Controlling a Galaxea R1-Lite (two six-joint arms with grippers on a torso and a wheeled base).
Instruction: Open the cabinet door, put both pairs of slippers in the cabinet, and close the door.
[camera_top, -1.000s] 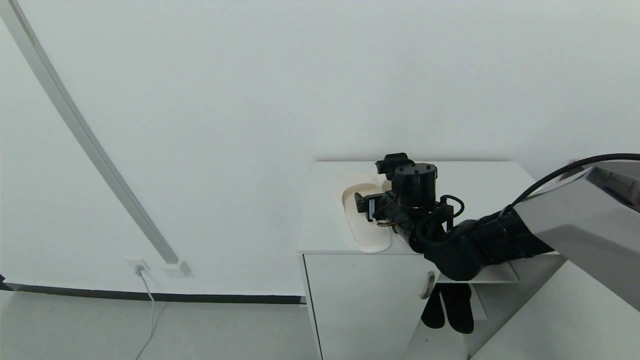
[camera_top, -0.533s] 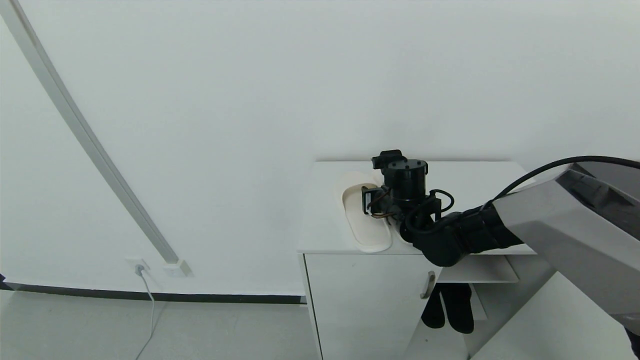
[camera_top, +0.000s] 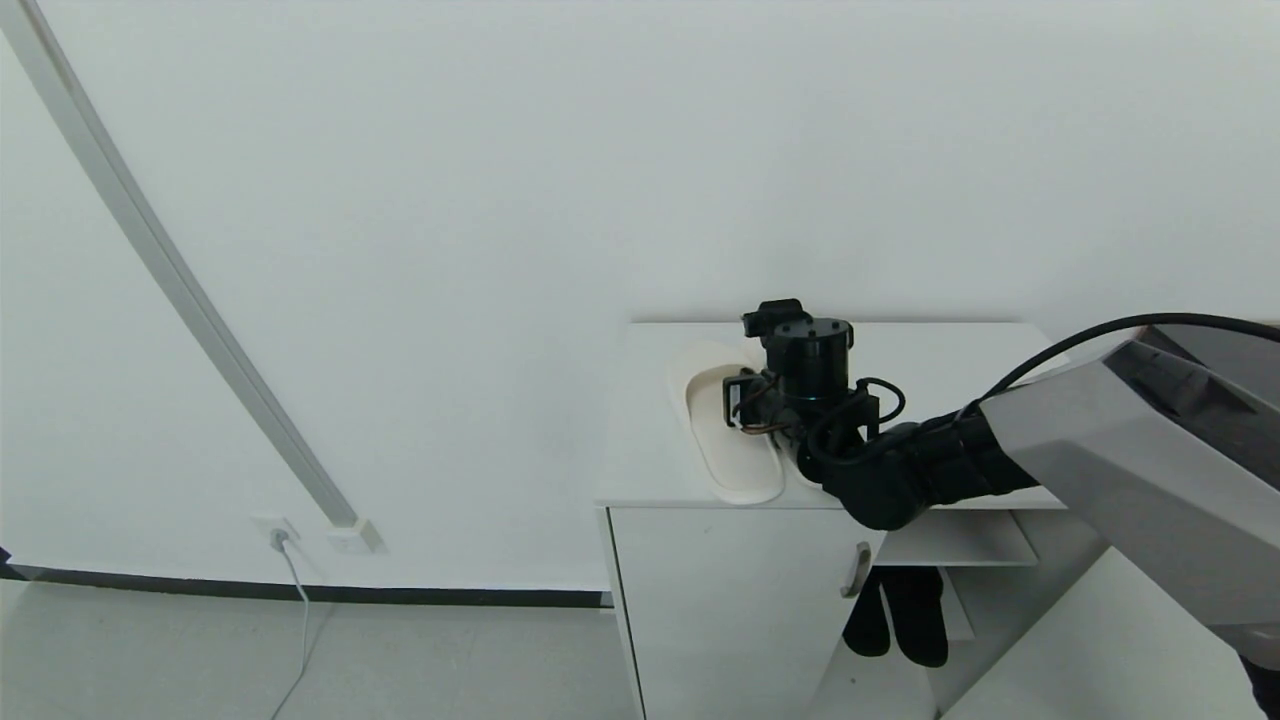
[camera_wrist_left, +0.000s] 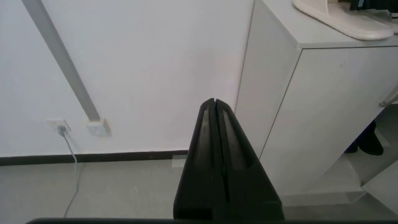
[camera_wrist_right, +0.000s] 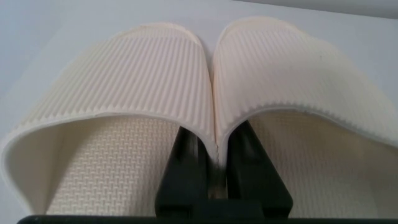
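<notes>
Slippers are seen in two pairs. The cream slippers lie side by side, touching, on the top of the white cabinet, near its left edge. The right gripper is set down over them, with one finger pushed under the strap of each slipper. The two fingers are drawn almost together, and the adjoining strap edges are pinched between them.

The black slippers stand inside the cabinet, in the open compartment on its right side, beneath a shelf. The door panel on the left of the cabinet front is closed, and a handle is seen at its right edge.

The left gripper is held low beside the cabinet, well apart from both pairs. Its fingers are pressed flat together with nothing between them. A socket with a cable plugged in is seen on the wall near the floor.
</notes>
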